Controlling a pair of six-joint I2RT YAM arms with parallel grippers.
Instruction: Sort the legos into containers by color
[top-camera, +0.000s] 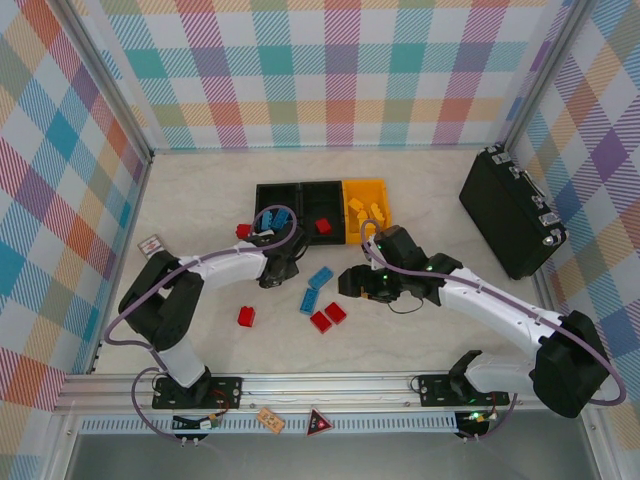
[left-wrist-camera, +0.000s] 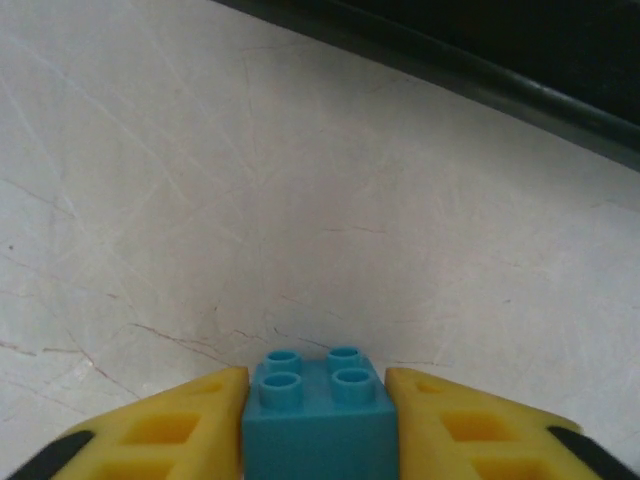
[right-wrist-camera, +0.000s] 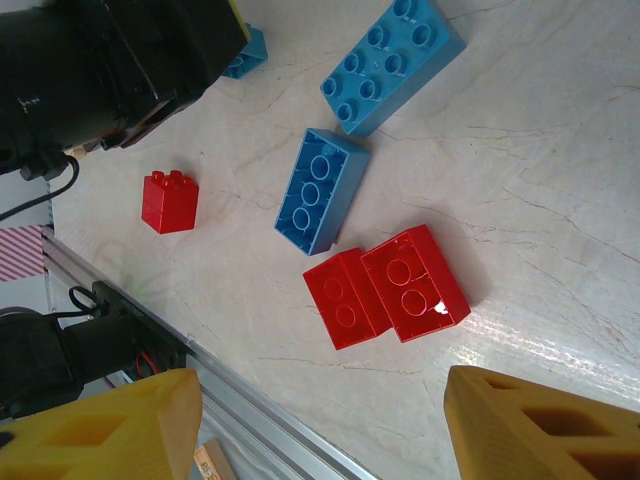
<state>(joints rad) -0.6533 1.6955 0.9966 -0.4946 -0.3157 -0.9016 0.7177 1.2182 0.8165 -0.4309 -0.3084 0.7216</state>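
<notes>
The left gripper (left-wrist-camera: 316, 440) pinches a small blue four-stud lego (left-wrist-camera: 318, 395) (lifted or resting, unclear). The right gripper (right-wrist-camera: 320, 420) hangs open over two touching red legos (right-wrist-camera: 385, 285), toward the near edge of the table (right-wrist-camera: 560, 150).

Two arms are recorded, the left arm (top-camera: 225, 265) and the right arm (top-camera: 500, 305). Each is built of white tubular links and bulky black joint housings. A lilac cable (top-camera: 107, 332) is routed along each arm. Flat black base plates (top-camera: 197, 390) are fitted at the foot. Yellow fingers (left-wrist-camera: 160, 430), with recessed pockets and black rear ends, are noted.
</notes>
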